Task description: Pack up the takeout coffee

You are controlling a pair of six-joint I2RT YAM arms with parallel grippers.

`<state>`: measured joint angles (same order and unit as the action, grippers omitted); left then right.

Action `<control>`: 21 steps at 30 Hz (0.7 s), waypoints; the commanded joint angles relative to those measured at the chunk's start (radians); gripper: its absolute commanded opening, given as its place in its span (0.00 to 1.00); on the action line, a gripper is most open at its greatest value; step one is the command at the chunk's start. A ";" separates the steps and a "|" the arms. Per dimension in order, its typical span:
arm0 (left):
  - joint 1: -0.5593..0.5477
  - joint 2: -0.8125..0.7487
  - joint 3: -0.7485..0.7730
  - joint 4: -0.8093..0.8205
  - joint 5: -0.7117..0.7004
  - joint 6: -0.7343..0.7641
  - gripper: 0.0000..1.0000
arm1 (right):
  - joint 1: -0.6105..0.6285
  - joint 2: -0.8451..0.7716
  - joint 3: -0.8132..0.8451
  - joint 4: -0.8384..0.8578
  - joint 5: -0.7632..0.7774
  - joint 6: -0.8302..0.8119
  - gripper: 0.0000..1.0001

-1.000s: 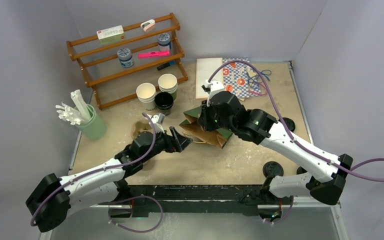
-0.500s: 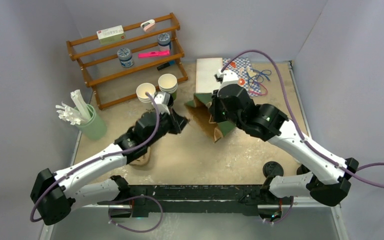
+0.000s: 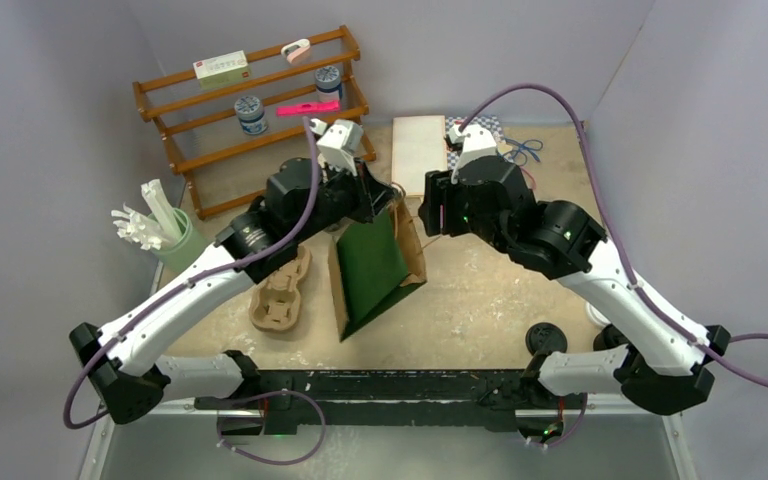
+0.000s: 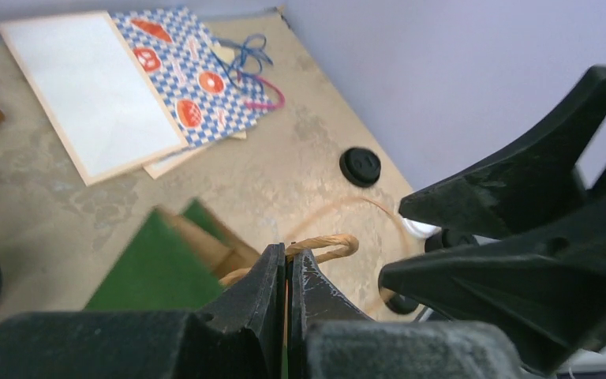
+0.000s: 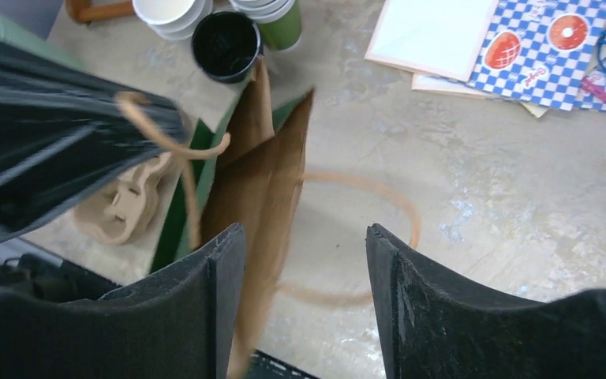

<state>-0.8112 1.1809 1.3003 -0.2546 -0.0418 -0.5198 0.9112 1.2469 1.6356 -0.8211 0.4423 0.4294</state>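
Note:
No lidded takeout coffee shows in any view. A green paper bag [image 3: 368,268] with a brown inside hangs upright over the table's middle. My left gripper [image 3: 384,196] is shut on its twisted paper handle [image 4: 330,244], pinched at the fingertips of the gripper [image 4: 287,257]. My right gripper [image 5: 306,237] stands open just right of the bag's mouth [image 5: 262,154], with the bag's brown side and the loose second handle [image 5: 390,207] seen between its jaws. In the top view that gripper [image 3: 428,214] sits beside the bag's top edge.
A black cup [image 5: 226,35], a lidless green cup [image 5: 280,24] and white cups [image 5: 162,11] stand behind the bag. A pulp cup carrier [image 3: 282,290] lies to its left. Black lids [image 4: 360,166] [image 3: 545,338], checkered papers [image 4: 193,75], a wooden rack [image 3: 250,100] and a green utensil holder [image 3: 185,250] are around.
My left gripper shut on the bag's handle and took over the bag, which my right gripper was already holding up. My right gripper let go of the bag and opened.

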 commanded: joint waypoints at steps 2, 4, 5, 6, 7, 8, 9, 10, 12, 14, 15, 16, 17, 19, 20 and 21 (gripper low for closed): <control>0.003 0.043 -0.032 0.027 0.111 -0.032 0.00 | -0.001 -0.066 -0.049 0.002 -0.161 -0.003 0.61; 0.003 0.052 -0.056 0.048 0.116 -0.049 0.00 | -0.001 -0.097 -0.103 0.039 -0.207 0.022 0.61; 0.003 0.055 -0.068 0.060 0.117 -0.056 0.00 | -0.001 -0.112 -0.137 0.063 -0.241 0.034 0.62; 0.003 0.056 -0.084 0.072 0.118 -0.065 0.00 | -0.001 -0.130 -0.172 0.097 -0.264 0.041 0.62; 0.003 0.056 -0.095 0.084 0.121 -0.074 0.00 | -0.001 -0.138 -0.209 0.120 -0.285 0.043 0.63; 0.003 0.055 -0.104 0.096 0.124 -0.080 0.00 | -0.002 -0.144 -0.241 0.135 -0.293 0.043 0.66; 0.003 0.054 -0.112 0.106 0.129 -0.086 0.00 | -0.001 -0.148 -0.270 0.148 -0.291 0.043 0.67; 0.003 0.052 -0.117 0.114 0.135 -0.090 0.00 | -0.001 -0.152 -0.294 0.161 -0.289 0.035 0.70; 0.003 0.048 -0.123 0.120 0.148 -0.092 0.00 | -0.002 -0.164 -0.343 0.196 -0.297 0.008 0.73; 0.003 0.043 -0.124 0.118 0.153 -0.092 0.00 | -0.002 -0.171 -0.368 0.218 -0.279 -0.011 0.75; 0.003 0.039 -0.124 0.114 0.154 -0.093 0.00 | -0.002 -0.171 -0.375 0.225 -0.274 -0.018 0.76; 0.003 0.034 -0.125 0.111 0.152 -0.095 0.00 | -0.002 -0.166 -0.378 0.228 -0.274 -0.022 0.76; 0.003 0.029 -0.125 0.111 0.150 -0.099 0.00 | -0.001 -0.158 -0.380 0.232 -0.282 -0.023 0.76; 0.002 0.020 -0.126 0.117 0.157 -0.104 0.00 | -0.001 -0.136 -0.383 0.246 -0.314 -0.027 0.72; 0.003 0.016 -0.124 0.119 0.162 -0.106 0.00 | -0.002 -0.124 -0.383 0.248 -0.319 -0.023 0.69; 0.003 0.012 -0.123 0.122 0.169 -0.109 0.00 | -0.002 -0.112 -0.383 0.253 -0.318 -0.019 0.65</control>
<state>-0.8112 1.2366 1.1793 -0.1947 0.0940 -0.6006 0.9112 1.1099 1.2507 -0.6395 0.1600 0.4259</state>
